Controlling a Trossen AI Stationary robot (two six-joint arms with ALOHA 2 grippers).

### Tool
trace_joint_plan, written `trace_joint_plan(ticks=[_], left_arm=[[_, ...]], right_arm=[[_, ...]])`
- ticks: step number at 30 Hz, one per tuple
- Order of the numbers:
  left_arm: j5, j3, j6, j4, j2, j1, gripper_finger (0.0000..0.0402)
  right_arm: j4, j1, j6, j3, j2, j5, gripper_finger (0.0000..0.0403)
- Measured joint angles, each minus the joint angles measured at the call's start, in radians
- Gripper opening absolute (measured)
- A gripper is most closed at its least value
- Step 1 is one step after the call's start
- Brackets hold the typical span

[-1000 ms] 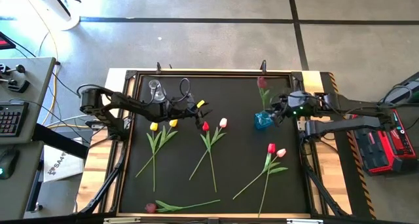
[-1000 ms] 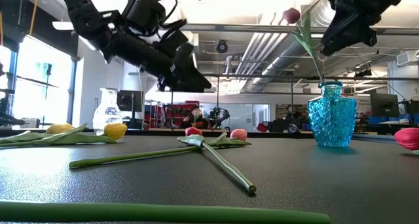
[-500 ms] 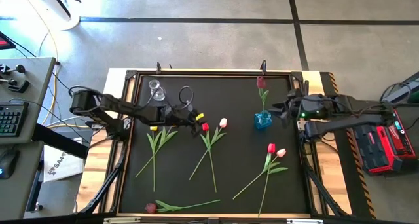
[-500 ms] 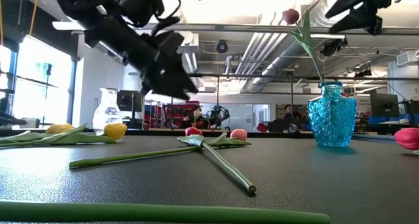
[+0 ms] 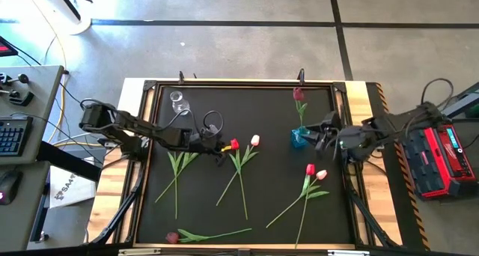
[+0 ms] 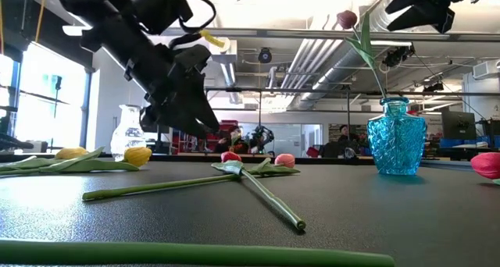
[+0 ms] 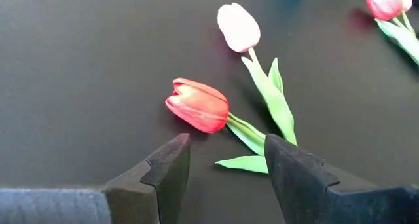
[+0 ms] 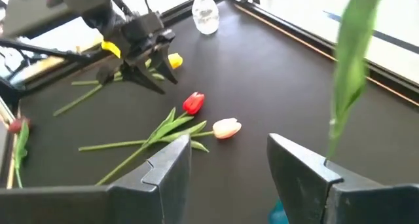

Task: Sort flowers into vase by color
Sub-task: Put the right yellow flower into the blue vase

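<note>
My left gripper (image 5: 218,147) is open and hangs low over the mat. Its fingertips (image 7: 226,160) stand just short of a red tulip's head (image 7: 198,106) and touch nothing. That tulip (image 5: 234,144) lies beside a pink one (image 5: 255,140). My right gripper (image 5: 323,137) is open and empty, high beside the blue glass vase (image 5: 301,138). The vase holds one dark red tulip (image 5: 299,94), whose stem sticks into its neck. Two yellow tulips (image 6: 137,154) lie at the left. A red and a pink tulip (image 5: 314,172) lie at the right. A maroon one (image 5: 173,237) lies near the front edge.
A clear glass vase (image 5: 177,101) stands at the mat's far left. The black mat has a raised frame (image 5: 239,83). Long stems (image 5: 241,183) cross the middle. The leaf (image 8: 350,60) of the tulip in the vase stands close before my right gripper.
My left gripper has come down and toward the near edge, and now hangs low beside the red tulip's head. My right gripper has risen a little beside the blue vase. The flowers have not moved.
</note>
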Motion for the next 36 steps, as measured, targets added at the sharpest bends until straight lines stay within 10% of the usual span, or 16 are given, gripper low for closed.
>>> trace_joint_plan(ticks=[17,36], left_arm=[[0.115,0.0,-0.002,0.0,-0.004,-0.068,0.0184],[-0.105,0.0,0.066,0.374,0.122,-0.123,0.0184]], right_arm=[[-0.041,0.111,0.102,0.0,0.214,0.018,0.019],[-0.196,0.111,0.262,0.0,0.245,0.152,0.019]])
